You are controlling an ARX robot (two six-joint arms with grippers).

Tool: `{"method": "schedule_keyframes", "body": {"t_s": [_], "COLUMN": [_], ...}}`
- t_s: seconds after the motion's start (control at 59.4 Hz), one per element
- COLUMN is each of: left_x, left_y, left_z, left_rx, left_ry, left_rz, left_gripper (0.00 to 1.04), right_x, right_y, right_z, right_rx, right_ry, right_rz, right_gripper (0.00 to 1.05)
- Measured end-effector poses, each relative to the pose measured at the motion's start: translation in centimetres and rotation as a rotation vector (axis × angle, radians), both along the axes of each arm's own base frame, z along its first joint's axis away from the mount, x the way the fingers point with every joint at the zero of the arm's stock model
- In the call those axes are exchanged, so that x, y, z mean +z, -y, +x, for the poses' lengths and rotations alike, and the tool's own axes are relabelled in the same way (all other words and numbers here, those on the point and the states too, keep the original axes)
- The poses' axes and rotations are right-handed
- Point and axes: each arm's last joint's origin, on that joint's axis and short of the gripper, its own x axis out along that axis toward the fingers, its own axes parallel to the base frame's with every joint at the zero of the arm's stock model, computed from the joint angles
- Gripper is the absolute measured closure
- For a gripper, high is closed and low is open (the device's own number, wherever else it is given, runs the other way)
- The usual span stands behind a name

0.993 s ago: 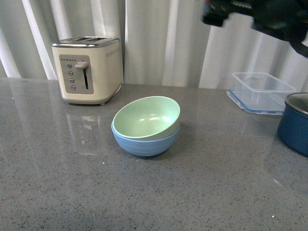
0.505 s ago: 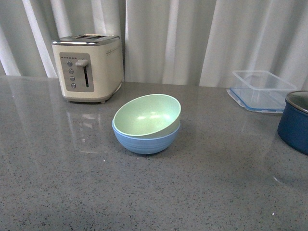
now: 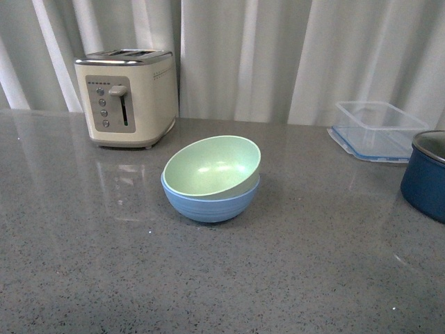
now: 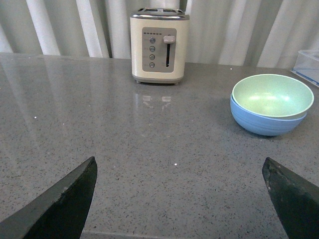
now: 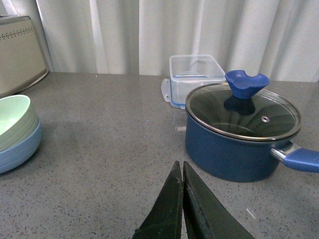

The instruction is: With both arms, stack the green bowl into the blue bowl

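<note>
Grey speckled bench point(image 3: 313, 278), white curtain behind, both wrist cams looking across it from low down

We judge the stacking step as done: green bowl point(image 3: 212, 168) sits inside blue bowl point(image 3: 208, 204) at bench centre, just in front of and to the right of the toaster point(image 3: 127, 97). Green rides tilted, its far-right rim higher than the near-left one, so not fully nested flat. Nothing touches either bowl

Jaws:
- left gripper point(image 4: 182, 199): jaws spread wide, one dark tip at each lower corner of the left wrist view, bare bench between, holds nothing. Bowls lie ahead of it and off to one side, well apart
- right gripper point(image 5: 181, 209): jaws closed, the two tips pressed together w/ only a hairline seam between, nothing between them. It hangs over bare bench near the navy pot point(image 5: 239, 134) w/ glass lid; clear container point(image 5: 195, 78) beyond the pot
- neither arm appears in the front view

Next move, our judgement: little left. If the tilt matters, a light push down on the high rim would seat green flush; that calls for a slow approach from above w/out shoving the blue bowl sideways. Otherwise park both arms clear

Risk: low; the tilted bowl may rock if the bench is bumped
</note>
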Motion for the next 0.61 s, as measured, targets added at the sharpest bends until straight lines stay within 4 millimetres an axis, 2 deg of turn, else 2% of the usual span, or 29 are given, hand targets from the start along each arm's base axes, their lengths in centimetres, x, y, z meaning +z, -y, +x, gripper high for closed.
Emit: {"method": "schedule_keyframes", "body": {"t_s": [0.253, 0.404, 0.606], "left_x": [0.0, 0.0, 0.0], "left_y": [0.0, 0.0, 0.0], "left_z": [0.0, 0.0, 0.0], "left_rx": [0.0, 0.0, 0.0], "left_ry": [0.0, 0.0, 0.0], "left_rz": [0.0, 0.0, 0.0], "left_gripper": [0.07, 0.07, 0.07], "right_x": [-0.5, -1.7, -1.3], "right_y": [0.2, 0.2, 0.2], "right_z": [-1.7, -2.5, -3.3], "right_rx": [-0.01, -0.009, -0.01], "right_ry": [0.003, -0.003, 0.013], "right_rz": [0.0, 0.0, 0.001], "right_gripper": [1.04, 1.04, 1.04]}}
